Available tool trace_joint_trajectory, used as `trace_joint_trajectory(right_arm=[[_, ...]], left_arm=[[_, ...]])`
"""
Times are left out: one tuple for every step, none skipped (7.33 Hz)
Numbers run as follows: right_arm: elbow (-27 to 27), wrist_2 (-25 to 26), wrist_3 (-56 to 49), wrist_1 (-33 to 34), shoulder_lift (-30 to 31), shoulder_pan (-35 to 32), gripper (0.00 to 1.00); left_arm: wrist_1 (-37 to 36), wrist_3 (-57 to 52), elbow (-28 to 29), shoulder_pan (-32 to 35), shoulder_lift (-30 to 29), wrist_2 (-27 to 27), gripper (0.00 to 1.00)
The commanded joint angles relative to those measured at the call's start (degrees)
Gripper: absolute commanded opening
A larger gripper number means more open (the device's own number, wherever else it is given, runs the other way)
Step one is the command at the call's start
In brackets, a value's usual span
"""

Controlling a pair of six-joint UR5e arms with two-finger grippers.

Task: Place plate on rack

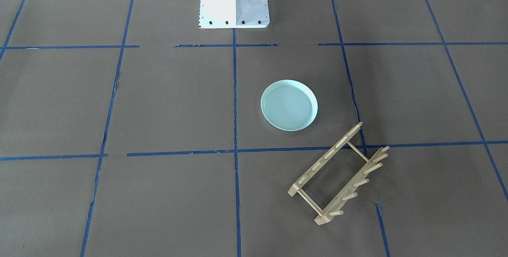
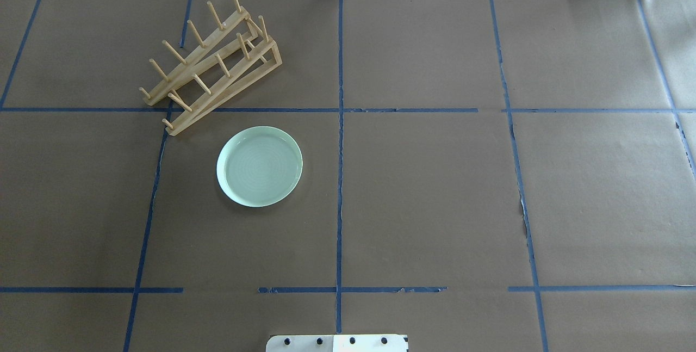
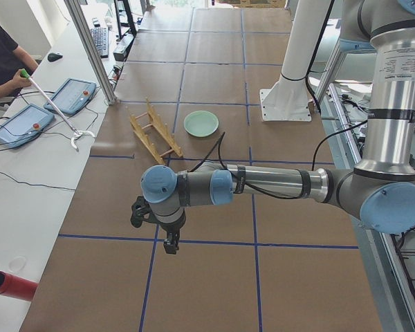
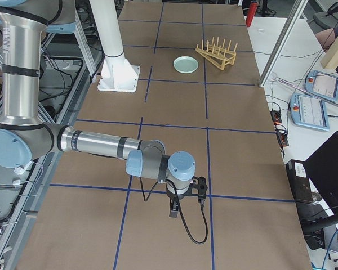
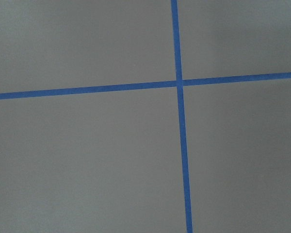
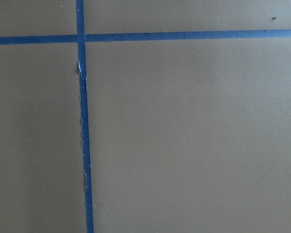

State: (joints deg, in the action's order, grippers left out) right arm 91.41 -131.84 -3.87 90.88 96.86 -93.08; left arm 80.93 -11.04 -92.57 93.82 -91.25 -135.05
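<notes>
- The rack (image 2: 212,63), of light wood, stands on the brown-papered table (image 2: 435,189) at a slant to the blue tape lines (image 2: 340,178), its pegs pointing up from both rails.
- The plate (image 2: 259,166), pale mint green, lies flat and face up just beside the rack, on the rack's side toward the robot's white base (image 1: 234,0). A narrow strip of paper shows between them, so they do not touch.
- The left gripper (image 3: 169,243) hangs pointing down above the paper, well apart from the rack, toward the table's left end. Whether its fingers are apart or together, I cannot tell.
- The right gripper (image 4: 173,211) hangs pointing down far from the rack, at the opposite end of the table. Its finger state cannot be told either.
- Both wrist views show only brown paper and a tape crossing.
</notes>
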Motion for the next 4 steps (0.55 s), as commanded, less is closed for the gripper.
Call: trace_joint_trajectory(right_arm=[[0.00,0.00,0.00,0.00,0.00,0.00,1.00],[0.00,0.00,0.00,0.00,0.00,0.00,1.00],[0.00,0.00,0.00,0.00,0.00,0.00,1.00],[0.00,0.00,0.00,0.00,-0.09,0.00,1.00]], left_arm=[[-0.25,-0.12,-0.85,0.14,0.11,-0.12,1.00],[-0.86,-0.12,-0.59,0.05,-0.59,0.05,1.00],[-0.78,0.23,-3.11,0.49,0.45,-0.29,1.00],[-0.60,0.49,-2.96,0.40,0.46,0.05,1.00]])
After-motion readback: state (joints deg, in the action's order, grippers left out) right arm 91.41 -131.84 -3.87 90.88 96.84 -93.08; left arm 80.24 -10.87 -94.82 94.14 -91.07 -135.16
